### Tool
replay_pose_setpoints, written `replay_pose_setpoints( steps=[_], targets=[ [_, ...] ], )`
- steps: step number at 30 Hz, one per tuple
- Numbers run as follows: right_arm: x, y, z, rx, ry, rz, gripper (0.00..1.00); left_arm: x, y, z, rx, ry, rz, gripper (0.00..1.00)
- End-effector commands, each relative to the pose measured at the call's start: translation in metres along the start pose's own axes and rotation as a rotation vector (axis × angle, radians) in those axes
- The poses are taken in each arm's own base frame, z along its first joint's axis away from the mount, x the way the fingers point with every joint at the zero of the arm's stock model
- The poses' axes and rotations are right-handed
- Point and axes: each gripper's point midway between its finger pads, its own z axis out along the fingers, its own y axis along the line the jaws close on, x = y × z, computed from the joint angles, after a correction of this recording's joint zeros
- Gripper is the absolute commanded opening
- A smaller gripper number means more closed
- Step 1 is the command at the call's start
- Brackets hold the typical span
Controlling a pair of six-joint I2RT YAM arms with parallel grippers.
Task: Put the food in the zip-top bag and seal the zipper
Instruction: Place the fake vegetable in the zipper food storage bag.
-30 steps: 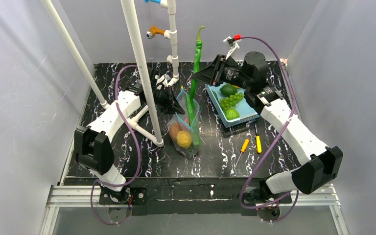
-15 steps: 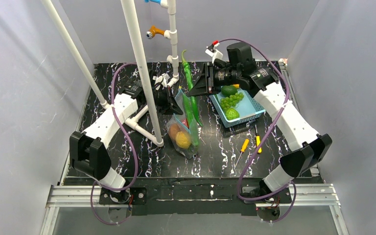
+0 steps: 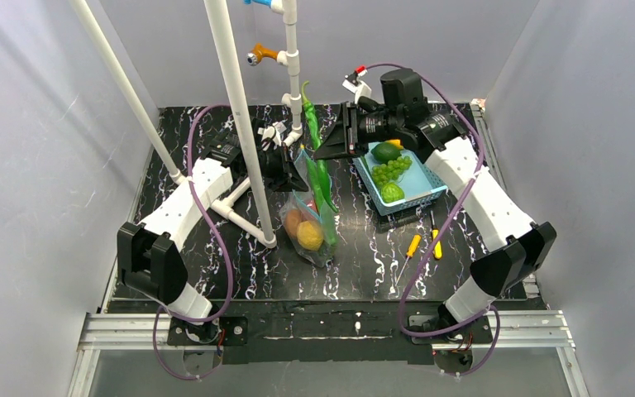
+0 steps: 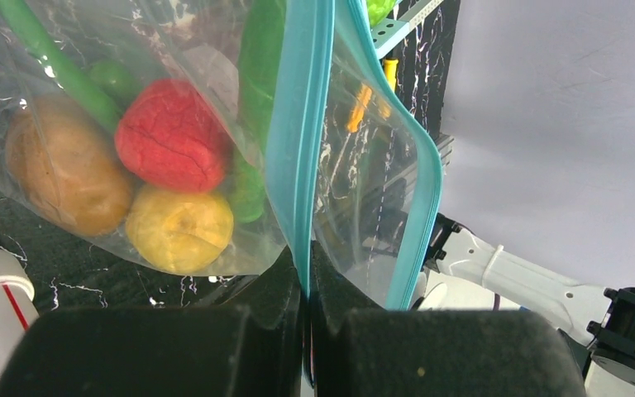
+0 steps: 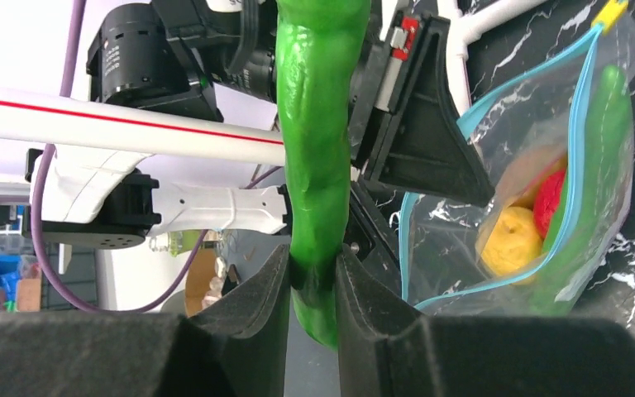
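The clear zip-top bag [image 3: 312, 222] stands mid-table, its teal zipper [image 4: 302, 124] open. Inside are a brown-orange fruit [image 4: 66, 178], a yellow fruit [image 4: 180, 229], a red piece [image 4: 172, 136] and a green pod [image 5: 599, 141]. My left gripper [image 3: 296, 175] is shut on the bag's mouth strip, which is pinched between its jaws in the left wrist view [image 4: 306, 273]. My right gripper [image 3: 327, 149] is shut around the middle of a second long green pod [image 5: 314, 124]. That pod leans up and left [image 3: 307, 112], just above the bag's mouth.
A light-blue slotted basket [image 3: 422, 184] right of the bag holds a lime [image 3: 386, 152], green grapes [image 3: 390, 169] and another green piece [image 3: 392, 193]. Two orange-handled screwdrivers [image 3: 413, 246] lie in front of it. A white pipe frame [image 3: 240, 116] stands by the left arm.
My right gripper has moved left and down with the pod, from beside the basket to over the bag's mouth. The pod now leans left instead of standing upright. The left gripper keeps its hold.
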Motion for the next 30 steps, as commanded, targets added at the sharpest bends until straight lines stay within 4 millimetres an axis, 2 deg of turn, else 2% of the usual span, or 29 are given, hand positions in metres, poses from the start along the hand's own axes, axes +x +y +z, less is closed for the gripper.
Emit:
replay_pose_setpoints(
  steps=[1, 4, 6, 7, 12, 16, 21, 25, 30],
  targets=[
    [-0.006, 0.018, -0.009, -0.034, -0.025, -0.091, 0.01, 0.001, -0.022, -0.016, 0.057, -0.027, 0.056, 0.0],
    [-0.02, 0.028, -0.013, -0.106, -0.182, -0.27, 0.01, 0.003, -0.024, -0.015, 0.075, -0.015, 0.043, 0.0],
    [-0.035, 0.04, -0.015, -0.182, -0.313, -0.409, 0.01, 0.004, -0.025, -0.016, 0.083, -0.014, 0.037, 0.0],
    [-0.049, 0.05, -0.016, -0.21, -0.4, -0.507, 0.01, 0.005, -0.026, -0.017, 0.087, -0.012, 0.033, 0.0],
    [-0.094, 0.021, 0.002, -0.109, -0.596, -0.659, 0.01, 0.01, -0.03, -0.022, 0.104, -0.005, 0.012, 0.0],
    [-0.111, -0.007, 0.02, -0.074, -0.683, -0.675, 0.01, 0.013, -0.03, -0.027, 0.092, -0.002, 0.017, 0.0],
    [-0.114, -0.032, 0.038, -0.079, -0.73, -0.653, 0.02, 0.011, -0.03, -0.027, 0.081, -0.004, 0.014, 0.0],
    [-0.112, -0.051, 0.044, -0.04, -0.772, -0.659, 0.1, 0.01, -0.027, -0.023, 0.07, 0.003, 0.004, 0.0],
    [-0.088, -0.065, 0.057, -0.025, -0.728, -0.672, 0.18, 0.01, -0.024, -0.022, 0.057, 0.004, 0.001, 0.0]
  ],
)
